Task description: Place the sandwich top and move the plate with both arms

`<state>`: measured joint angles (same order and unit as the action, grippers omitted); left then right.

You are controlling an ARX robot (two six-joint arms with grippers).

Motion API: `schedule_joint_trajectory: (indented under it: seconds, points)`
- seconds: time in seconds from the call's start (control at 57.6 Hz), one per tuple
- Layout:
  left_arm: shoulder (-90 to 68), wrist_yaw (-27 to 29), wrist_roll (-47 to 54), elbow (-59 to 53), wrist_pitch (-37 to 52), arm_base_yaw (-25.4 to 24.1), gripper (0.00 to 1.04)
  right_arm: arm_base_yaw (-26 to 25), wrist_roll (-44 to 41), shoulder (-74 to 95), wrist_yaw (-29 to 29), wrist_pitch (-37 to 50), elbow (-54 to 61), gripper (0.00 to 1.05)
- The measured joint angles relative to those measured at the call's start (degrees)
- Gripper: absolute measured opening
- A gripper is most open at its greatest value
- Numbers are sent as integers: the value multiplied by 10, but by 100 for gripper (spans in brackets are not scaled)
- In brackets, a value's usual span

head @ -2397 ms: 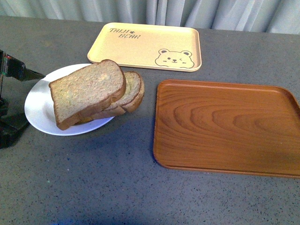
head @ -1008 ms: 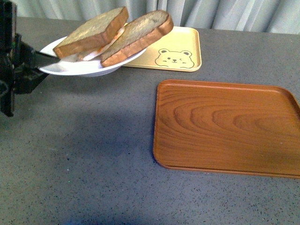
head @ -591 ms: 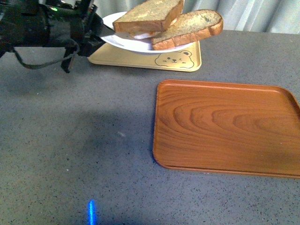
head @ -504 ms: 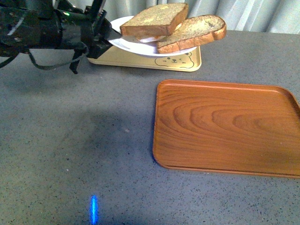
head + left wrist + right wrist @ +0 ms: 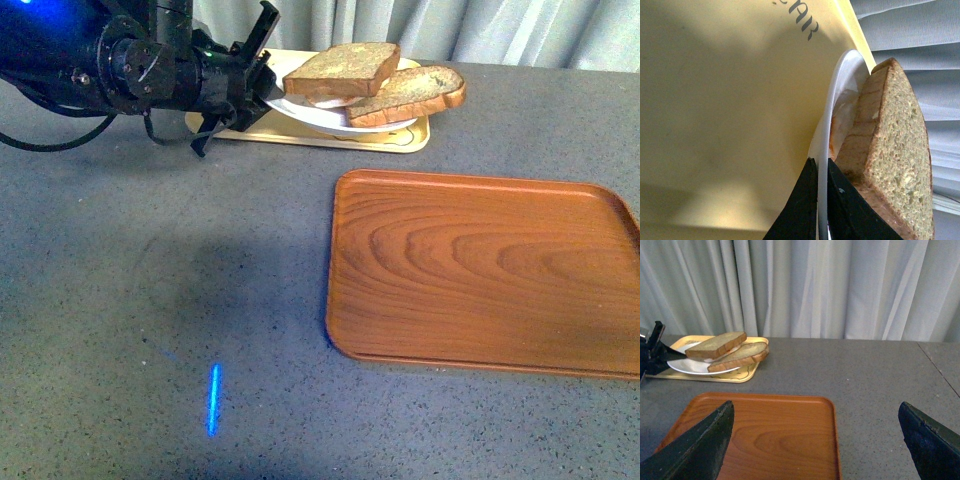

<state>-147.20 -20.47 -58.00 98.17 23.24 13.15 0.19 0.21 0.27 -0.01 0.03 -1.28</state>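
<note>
The white plate (image 5: 318, 113) hangs over the beige bear-print tray (image 5: 226, 125), with my left gripper (image 5: 268, 95) shut on its near-left rim. In the left wrist view both black jaws pinch the thin rim of the plate (image 5: 833, 110) at my left gripper (image 5: 821, 197). The squarish sandwich top (image 5: 343, 68) lies on the plate, overlapping a rounded brown slice (image 5: 420, 92) that sticks out past the rim. My right gripper (image 5: 816, 410) stands open above the wooden tray (image 5: 765, 430), holding nothing. From there the plate (image 5: 690, 367) and sandwich top (image 5: 715, 345) show far off.
A brown wooden tray (image 5: 480, 270) lies on the grey table at the right. The beige tray (image 5: 740, 375) sits at the back by the grey curtain. A blue light streak (image 5: 213, 398) marks the table front left.
My left arm lifted the plate off the table's left side and carried it right and back over the bear-print tray. The rounded slice slid partly out from under the sandwich top.
</note>
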Motion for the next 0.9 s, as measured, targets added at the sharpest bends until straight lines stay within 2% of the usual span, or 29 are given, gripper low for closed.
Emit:
schedule_joint_trajectory:
  seconds: [0.174,0.434,0.764,0.799,0.903]
  points:
    - [-13,1,11,33,-25,0,4,0,0,0,0,0,0,96]
    - [-6,-5,22,7,-17,-11,43,0,0,0,0,0,0,96]
    - [111,-47,33,-174,82,-75,94,0,0,0,0,0,0,96]
    - [129,-50,33,-198,97,-82,97,0,0,0,0,0,0,96]
    - [199,-60,33,-289,162,-102,96,0,0,0,0,0,0,96]
